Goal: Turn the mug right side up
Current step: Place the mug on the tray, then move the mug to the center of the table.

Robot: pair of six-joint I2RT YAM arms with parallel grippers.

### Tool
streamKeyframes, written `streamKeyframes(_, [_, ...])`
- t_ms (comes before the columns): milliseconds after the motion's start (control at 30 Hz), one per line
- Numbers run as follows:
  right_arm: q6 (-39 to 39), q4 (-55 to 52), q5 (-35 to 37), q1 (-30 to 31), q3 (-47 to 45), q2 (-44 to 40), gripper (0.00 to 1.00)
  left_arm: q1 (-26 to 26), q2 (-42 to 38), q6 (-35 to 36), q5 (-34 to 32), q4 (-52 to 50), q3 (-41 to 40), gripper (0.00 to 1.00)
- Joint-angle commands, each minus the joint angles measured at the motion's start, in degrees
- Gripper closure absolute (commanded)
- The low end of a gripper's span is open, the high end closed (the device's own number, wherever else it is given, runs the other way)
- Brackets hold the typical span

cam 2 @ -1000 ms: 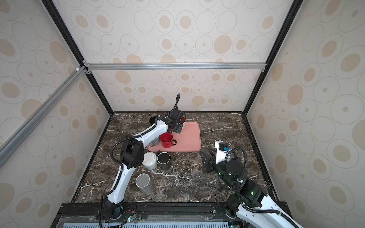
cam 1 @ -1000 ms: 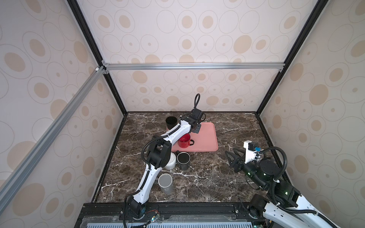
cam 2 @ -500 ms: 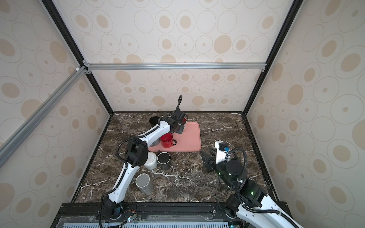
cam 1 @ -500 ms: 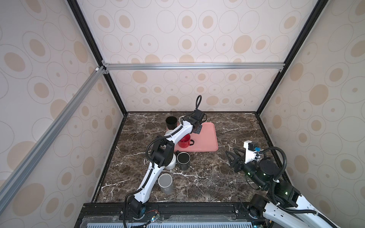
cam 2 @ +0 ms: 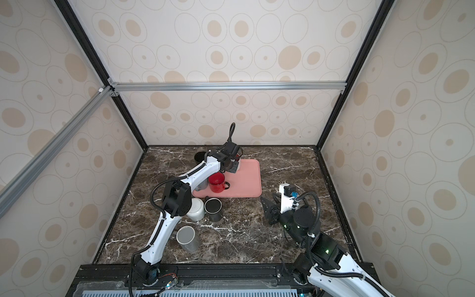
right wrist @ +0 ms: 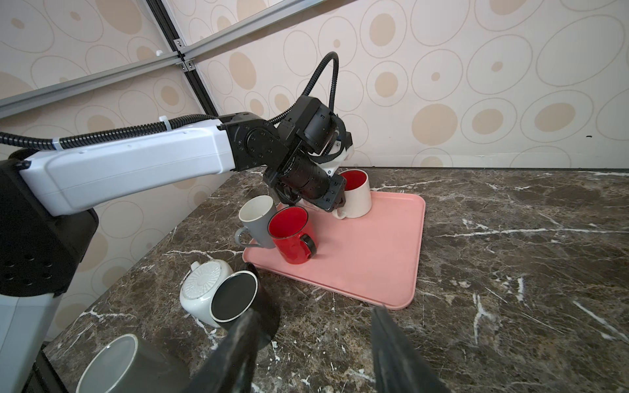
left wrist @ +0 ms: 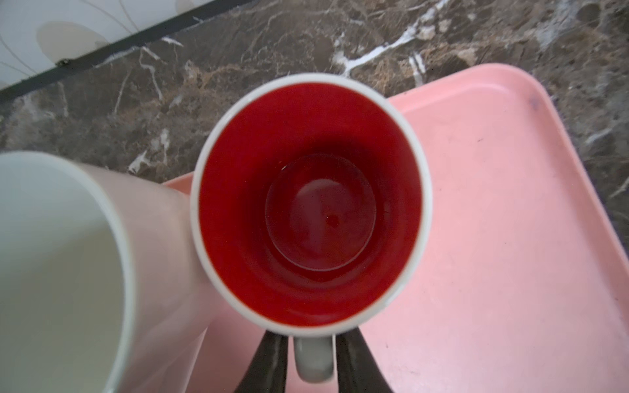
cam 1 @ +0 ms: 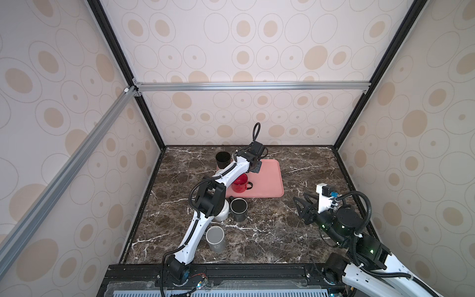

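1. In both top views the left gripper (cam 1: 256, 167) is at the 11 o'clock corner of the pink tray (cam 1: 270, 180), which lies toward 12 o'clock on the marble table (cam 1: 282, 231). The arm hides most of the white mug (cam 2: 238, 167); only a sliver of it shows in a top view. A red mug (cam 1: 240, 183) stands at the tray's 7 o'clock side. The right gripper (cam 1: 300, 203) hovers at about 3 o'clock over the table, well apart from the tray.
2. Left wrist view: the white mug (left wrist: 311, 200) stands upright on the tray (left wrist: 493, 238), its red inside facing the camera. Its handle (left wrist: 313, 357) sits between the two dark fingers (left wrist: 269, 360). They flank it very closely, but I cannot tell whether they press it or have let go. A white-lined mug (left wrist: 51, 272) stands just beside it.
3. Right wrist view: the white mug (right wrist: 357, 194) is right side up at the tray's far corner, with the left gripper (right wrist: 335, 204) low at its handle. The red mug (right wrist: 292, 238) and the white-lined mug (right wrist: 257, 221) stand together nearer the camera. The right gripper (right wrist: 316, 309) has its jaws spread wide above bare marble and grasps nothing.
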Motion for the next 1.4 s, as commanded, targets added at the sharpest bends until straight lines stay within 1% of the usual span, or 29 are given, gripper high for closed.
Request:
streamKeyframes(0, [-0.2,-0.4,-0.1,0.3,-0.2,0.2,0.45,0.5,-1.3,-0.7,-0.6,1.2,2.3,0.69])
streamKeyframes(100, [0.1,-0.9,-0.5,0.3,0.0,0.4,0.44,0.4,-4.1,-1.3,0.8,2.8,0.0,0.65])
streamKeyframes(200, [0.3,-1.4,-1.5,0.3,0.1,0.9,0.42,0.2,-10.1,-2.4,2.7,7.6,-6.3,0.61])
streamKeyframes(333, [0.4,-1.4,-4.2,0.3,0.1,2.6,0.40,-0.5,-21.1,-3.9,6.1,17.3,-18.8,0.53])
streamKeyframes(400, [0.2,-1.0,-5.9,0.3,0.1,4.0,0.39,-0.7,-26.3,-4.7,8.8,22.2,-25.0,0.50])
streamKeyframes(500, [0.3,-0.3,-8.2,0.2,0.2,7.0,0.37,-0.9,-33.3,-5.9,12.5,27.0,-33.0,0.49])
streamKeyframes(567, [0.0,0.4,-10.4,0.3,0.4,9.2,0.32,-1.1,-38.0,-7.1,14.1,30.7,-39.2,0.48])
streamKeyframes(667, [-0.6,1.5,-14.9,0.3,1.1,13.4,0.25,-1.1,-46.5,-9.4,16.1,37.9,-50.1,0.42])
streamKeyframes(733, [-0.5,2.1,-17.4,0.2,1.8,16.9,0.22,-1.1,-51.8,-10.8,16.7,41.3,-56.9,0.37])
streamKeyframes(800, [-0.1,3.0,-19.3,0.5,2.4,19.9,0.19,-1.2,-56.5,-11.5,16.6,43.3,-62.2,0.34])
streamKeyframes(900, [0.4,5.6,-20.1,1.8,2.5,23.7,0.17,-1.1,-63.2,-12.2,15.8,45.4,-69.3,0.30])
streamKeyframes(1000, [-0.5,7.1,-19.2,4.2,3.6,28.0,0.15,-1.2,-69.6,-13.0,14.7,47.0,-75.3,0.27])
streamKeyframes(1133, [-2.4,8.9,-17.0,7.8,6.5,34.9,0.11,-1.1,-76.4,-13.2,12.4,47.0,-81.1,0.19])
streamKeyframes(1167, [-2.5,9.5,-16.1,8.6,7.3,37.0,0.06,-1.1,-77.9,-13.2,11.7,46.7,-82.3,0.09])
streamKeyframes(1200, [-2.5,10.2,-15.1,9.2,8.3,38.9,0.02,-1.2,-79.5,-13.3,10.5,46.1,-83.3,0.04])
streamKeyframes(1233, [-2.3,10.8,-13.9,9.8,9.3,40.7,0.00,-1.1,-81.0,-13.5,9.2,45.8,-84.3,0.01])
streamKeyframes(1367, [1.2,11.7,-6.7,11.2,14.3,48.2,0.00,-1.1,-88.8,-13.9,2.2,44.6,-89.6,0.01])
